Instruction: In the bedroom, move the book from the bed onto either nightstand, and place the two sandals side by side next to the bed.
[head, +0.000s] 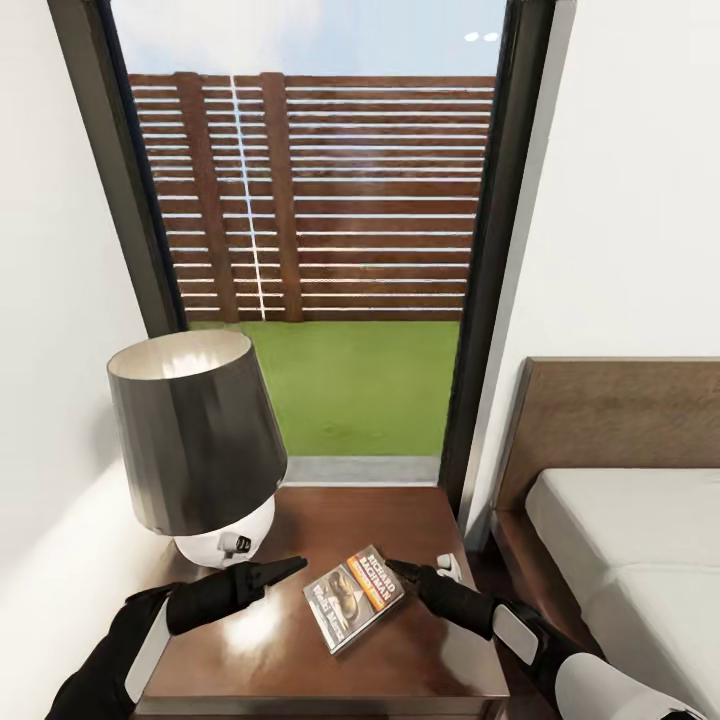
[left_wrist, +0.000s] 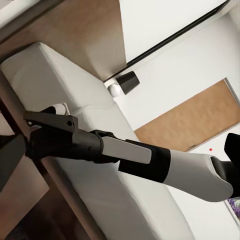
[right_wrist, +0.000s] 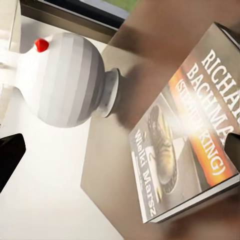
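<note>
Book (head: 354, 598) lies flat on the desk (head: 400, 520), low centre of the head view, just right of the lamp (head: 200, 450). Right gripper (head: 398, 570) touches its right edge, grip unclear. Left gripper (head: 290, 567) is open, empty, just left. Bed (head: 640, 540) at right.

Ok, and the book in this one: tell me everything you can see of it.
The book is a thin paperback with a dark cover showing a worn boot, an orange band and white lettering. It lies flat, cover up and closed, turned at an angle on the glossy brown nightstand, near the front, beside the lamp. The right pincer sits at its upper corner; whether it grips the book is unclear. The left pincer points toward it, apart.
</note>
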